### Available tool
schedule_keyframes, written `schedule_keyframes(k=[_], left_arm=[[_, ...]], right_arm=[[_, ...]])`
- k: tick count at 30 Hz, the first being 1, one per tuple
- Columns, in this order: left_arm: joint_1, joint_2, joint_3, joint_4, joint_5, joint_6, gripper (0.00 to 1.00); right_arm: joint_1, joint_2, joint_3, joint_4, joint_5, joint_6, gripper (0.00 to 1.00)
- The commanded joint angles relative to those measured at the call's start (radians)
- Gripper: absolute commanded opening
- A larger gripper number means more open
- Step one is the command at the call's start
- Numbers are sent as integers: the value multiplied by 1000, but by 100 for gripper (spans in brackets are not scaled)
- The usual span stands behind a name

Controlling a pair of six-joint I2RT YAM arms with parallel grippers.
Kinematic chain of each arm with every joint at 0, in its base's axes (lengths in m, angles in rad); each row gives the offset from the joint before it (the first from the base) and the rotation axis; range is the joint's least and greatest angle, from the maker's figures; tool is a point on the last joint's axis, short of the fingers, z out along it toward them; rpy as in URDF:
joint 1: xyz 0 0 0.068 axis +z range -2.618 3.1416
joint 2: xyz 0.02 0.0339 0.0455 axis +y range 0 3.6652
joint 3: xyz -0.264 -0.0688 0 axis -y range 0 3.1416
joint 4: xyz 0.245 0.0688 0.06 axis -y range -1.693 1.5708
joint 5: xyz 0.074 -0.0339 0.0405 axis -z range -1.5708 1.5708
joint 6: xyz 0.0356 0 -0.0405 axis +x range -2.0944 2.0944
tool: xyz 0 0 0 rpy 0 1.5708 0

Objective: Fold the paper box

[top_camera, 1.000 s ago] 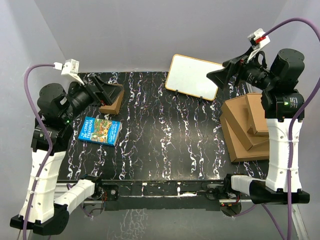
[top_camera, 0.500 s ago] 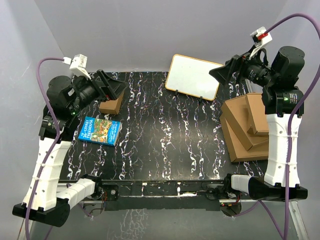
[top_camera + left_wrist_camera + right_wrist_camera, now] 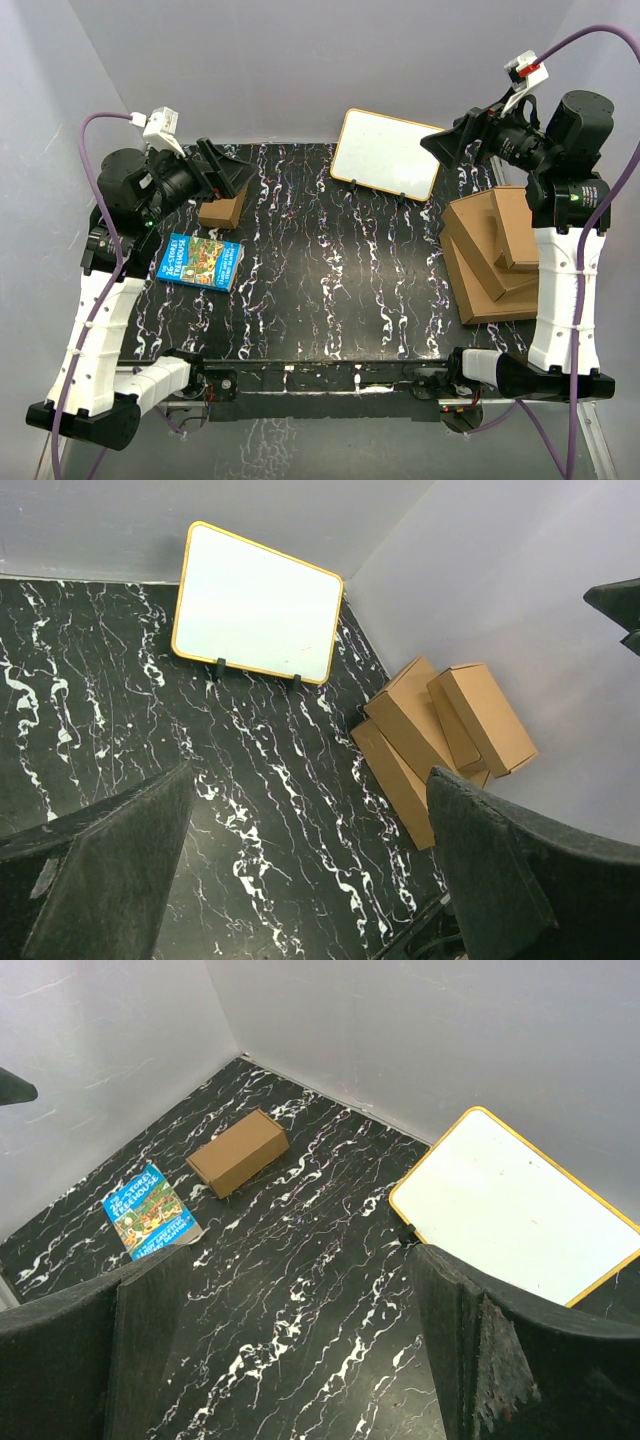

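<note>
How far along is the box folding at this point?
Done: the paper box lies closed up as a small rectangular box near the blue book. In hand: nothing; the left gripper and right gripper are open, raised clear. Left: no folding step visible.

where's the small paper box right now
In the top view the paper box sits at the table's far left, just beyond the blue book, partly hidden by the raised left gripper. The right wrist view shows it lying free.
</note>
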Motion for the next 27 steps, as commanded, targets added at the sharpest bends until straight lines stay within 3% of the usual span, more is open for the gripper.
schedule_keyframes(k=[1,27], left_arm=[[6,-8,0,10,11,19,97],[6,-15,-24,-11,-11,38,97]], right_arm=[[-9,-12,41,33,3,2,100],[-17,-23,33,35,16,14,100]])
